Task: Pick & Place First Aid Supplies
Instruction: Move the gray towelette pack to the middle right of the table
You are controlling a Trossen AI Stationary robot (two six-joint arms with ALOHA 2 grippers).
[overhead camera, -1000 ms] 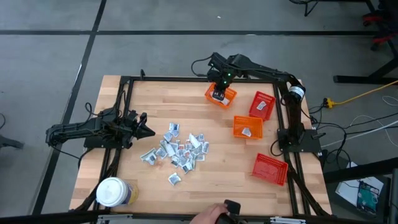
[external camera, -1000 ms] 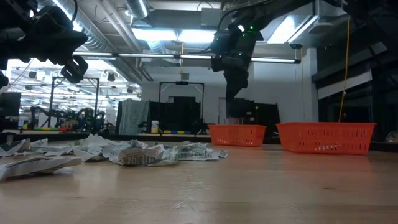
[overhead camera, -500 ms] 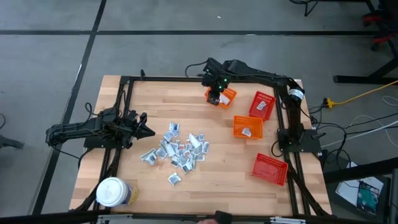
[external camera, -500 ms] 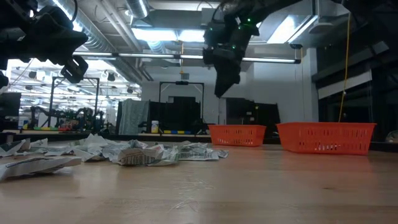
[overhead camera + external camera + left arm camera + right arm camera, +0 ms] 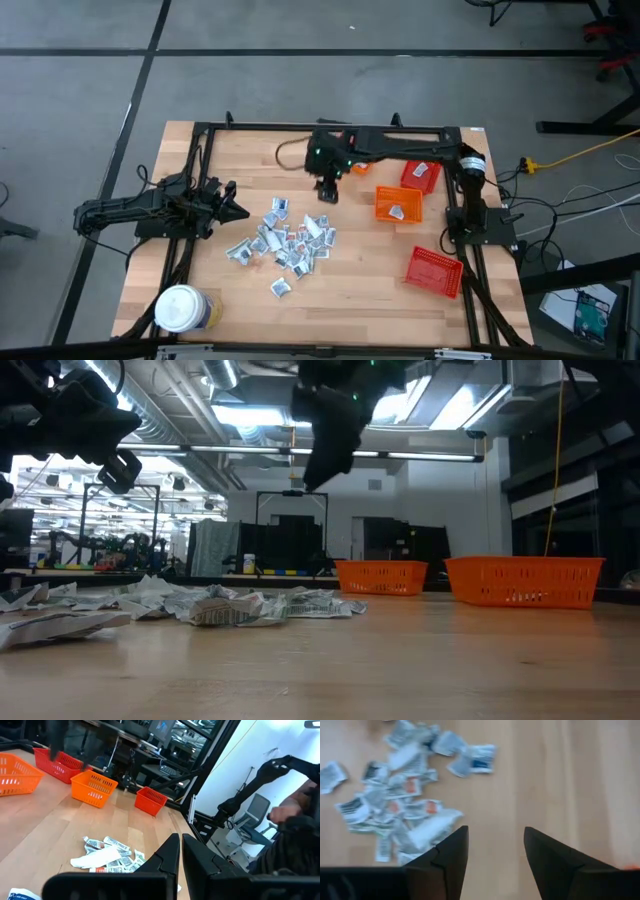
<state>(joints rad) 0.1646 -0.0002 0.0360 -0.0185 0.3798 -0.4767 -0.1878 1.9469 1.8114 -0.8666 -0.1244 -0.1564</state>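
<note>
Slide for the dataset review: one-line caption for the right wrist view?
Right end effector, open and empty, above the wooden table, facing the pile of first aid sachets.

We see the first aid supplies (image 5: 285,241), small flat silvery-white sachets with blue and red print, heaped loosely left of the frame's centre on the desk (image 5: 350,285); some overlap, others lie apart at the edges.

Grey floor (image 5: 80,60) crossed by dark seam lines surrounds the wooden table (image 5: 370,270). Ceiling strip lights (image 5: 250,415) glow overhead. A grey office chair (image 5: 252,817) stands beside a white wall (image 5: 250,745).
</note>
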